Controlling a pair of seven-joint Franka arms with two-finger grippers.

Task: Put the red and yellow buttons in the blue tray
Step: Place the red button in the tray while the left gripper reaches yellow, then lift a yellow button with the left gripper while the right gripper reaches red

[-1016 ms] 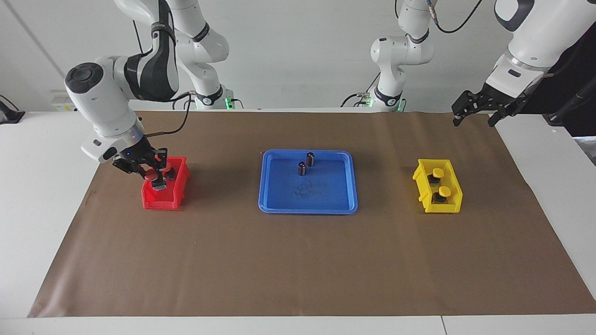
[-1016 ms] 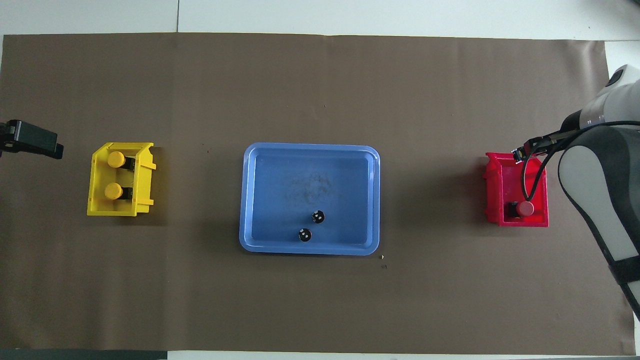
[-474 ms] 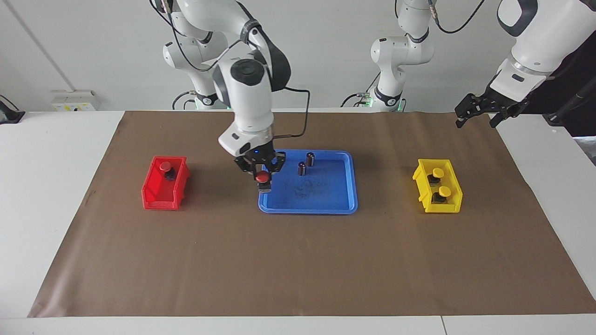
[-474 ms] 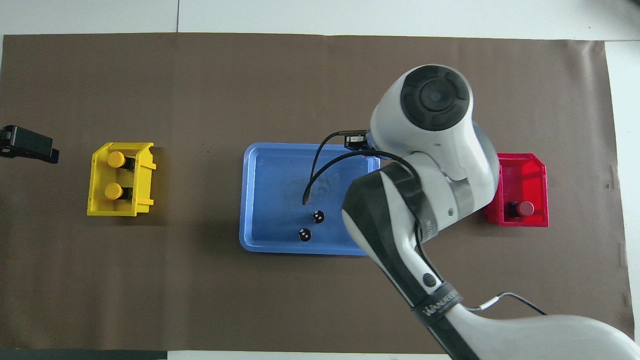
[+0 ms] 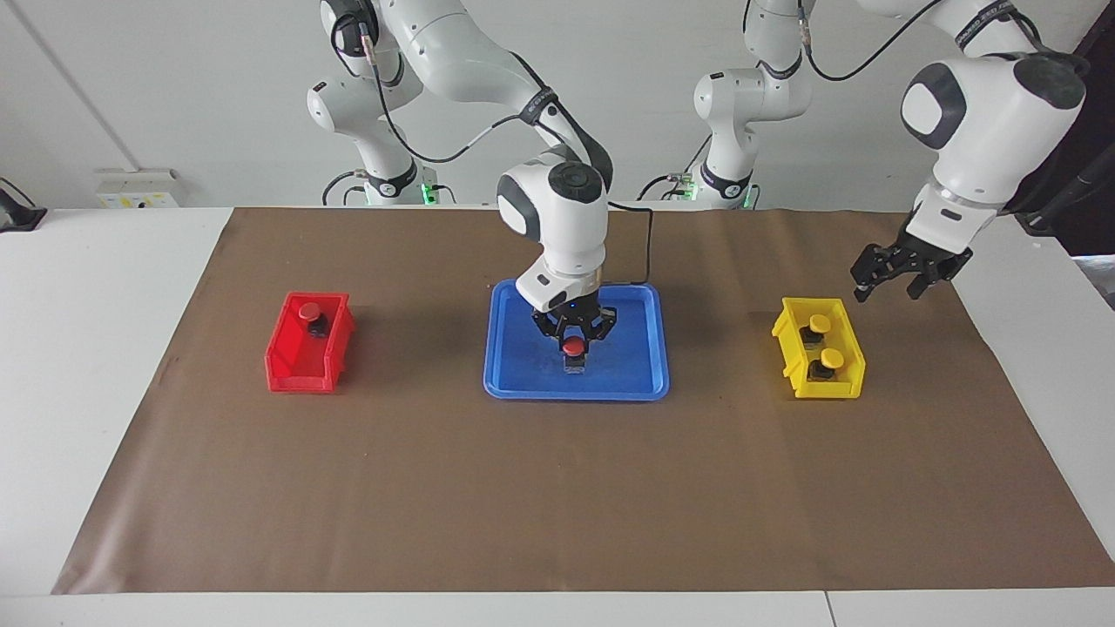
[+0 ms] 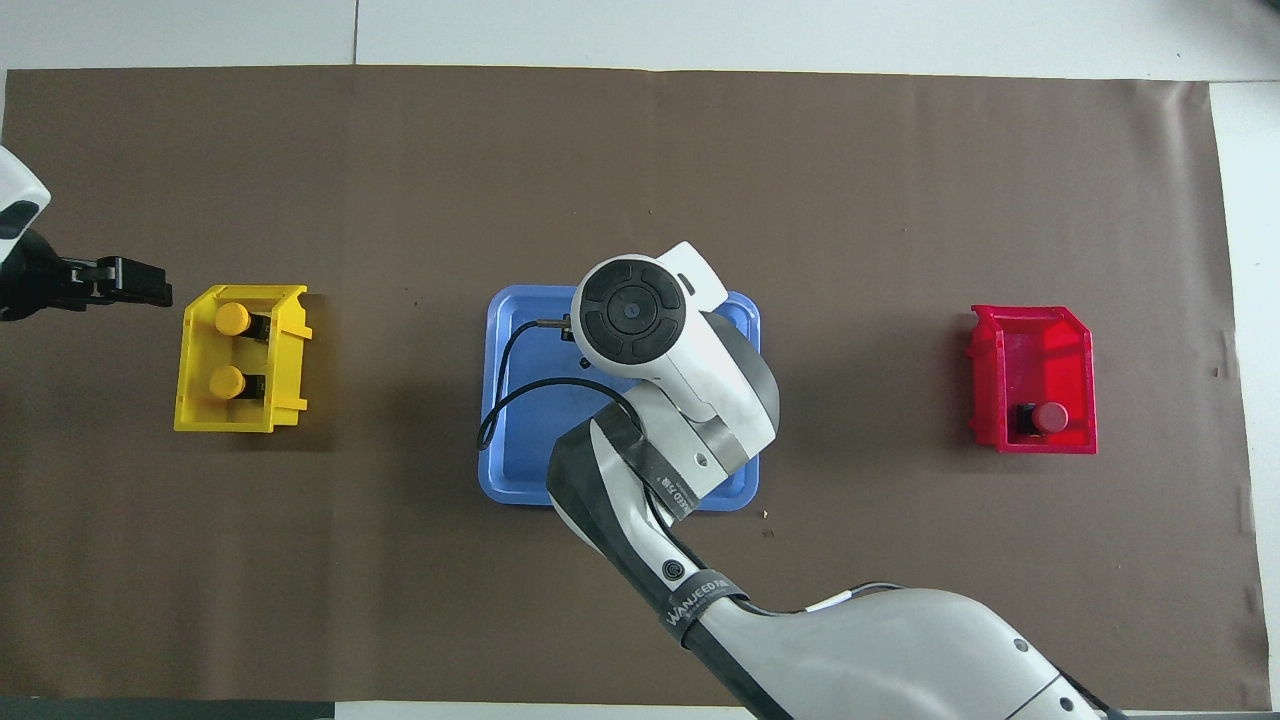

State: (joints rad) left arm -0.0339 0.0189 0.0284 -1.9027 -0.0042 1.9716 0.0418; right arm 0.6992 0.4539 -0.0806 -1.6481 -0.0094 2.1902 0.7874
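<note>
My right gripper is shut on a red button and holds it low inside the blue tray, near the tray's middle. In the overhead view the right arm's wrist hides that gripper and much of the blue tray. A second red button sits in the red bin. Two yellow buttons sit in the yellow bin. My left gripper hangs open over the mat just beside the yellow bin.
A brown mat covers the table. The red bin stands toward the right arm's end, the yellow bin toward the left arm's end, and the tray lies between them. The right arm stretches across the mat to the tray.
My right gripper lifted a red button out of the red bin and carried it over to the blue tray. My left gripper came down and closer to the yellow bin.
</note>
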